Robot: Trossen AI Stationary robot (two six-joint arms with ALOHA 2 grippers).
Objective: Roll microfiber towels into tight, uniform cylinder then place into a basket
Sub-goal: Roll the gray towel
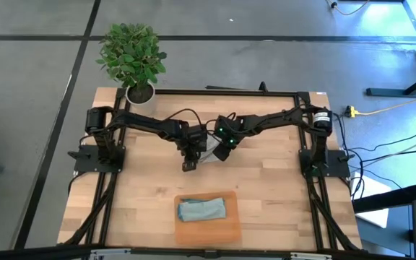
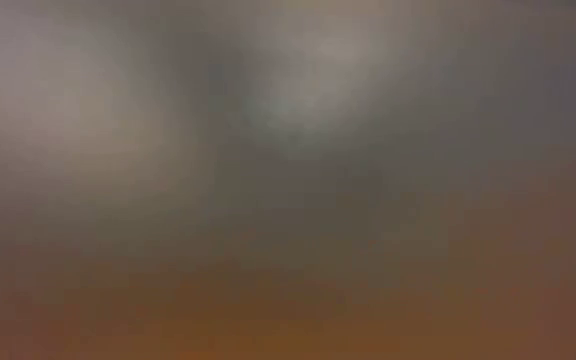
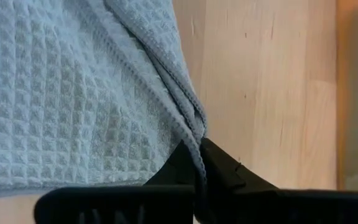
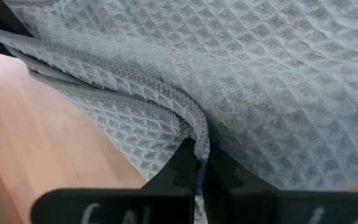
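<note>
A light grey microfiber towel (image 1: 208, 153) lies at the table's middle between my two grippers. Its waffle weave covers the left part of the left wrist view (image 3: 73, 93) and most of the right wrist view (image 4: 272, 74). My left gripper (image 1: 188, 163) is shut on the towel from the left side, and my right gripper (image 1: 221, 153) is shut on it from the right. A pale blue-teal towel (image 1: 201, 209) lies in the orange basket (image 1: 230, 230) near the table's front edge. My left gripper (image 3: 199, 146) pinches the grey towel's hemmed edge (image 3: 191, 118) between its two fingers. Two stitched hems run together into the pinch, so it holds more than one layer. The fingers slant down from above. My right gripper (image 4: 197, 149) pinches a hemmed edge of the grey towel (image 4: 194, 127) between its two fingers, slanting down from above. Folded layers (image 4: 135, 127) spread out beside the pinch over the wooden table.
A white pot with a green plant (image 1: 137, 68) stands at the table's far left corner. Bare wood (image 1: 143, 195) lies to the left and right of the basket. Black frame rails (image 1: 103, 195) run along both sides of the table.
</note>
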